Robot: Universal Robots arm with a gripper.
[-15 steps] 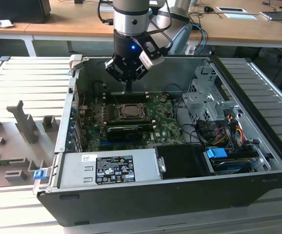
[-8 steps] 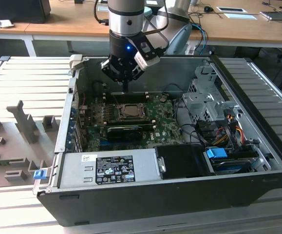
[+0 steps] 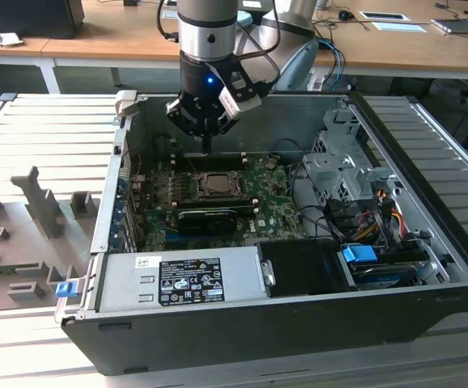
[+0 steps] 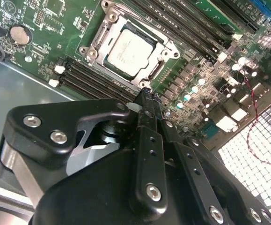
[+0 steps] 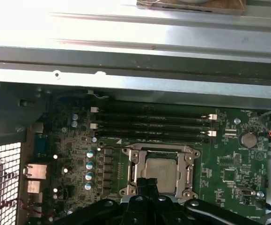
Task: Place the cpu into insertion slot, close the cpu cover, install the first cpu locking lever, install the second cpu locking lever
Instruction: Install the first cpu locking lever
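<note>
**Hand poised over the seated cpu, lever stage**

The hand (image 4: 147, 98) is clenched, its fingertips pressed together with nothing between them. In both wrist views it hangs well above the edge of the socket, not touching it.

Beyond the tips, the cpu (image 4: 128, 49) lies flat in the insertion slot (image 4: 155, 71). The cpu cover (image 4: 165, 47) appears to be down around it, framing the silver top.

Judgement: placing and covering look done, and the locking levers are the step in hand. Whether either lever is latched cannot be told.

The lever work calls for a fine, low approach along the socket rim. The memory slots (image 5: 149, 124) crowd two sides.

Farther off are the metal case wall (image 5: 135, 84) and, in the exterior view, the wooden counter (image 3: 112, 32).
</note>
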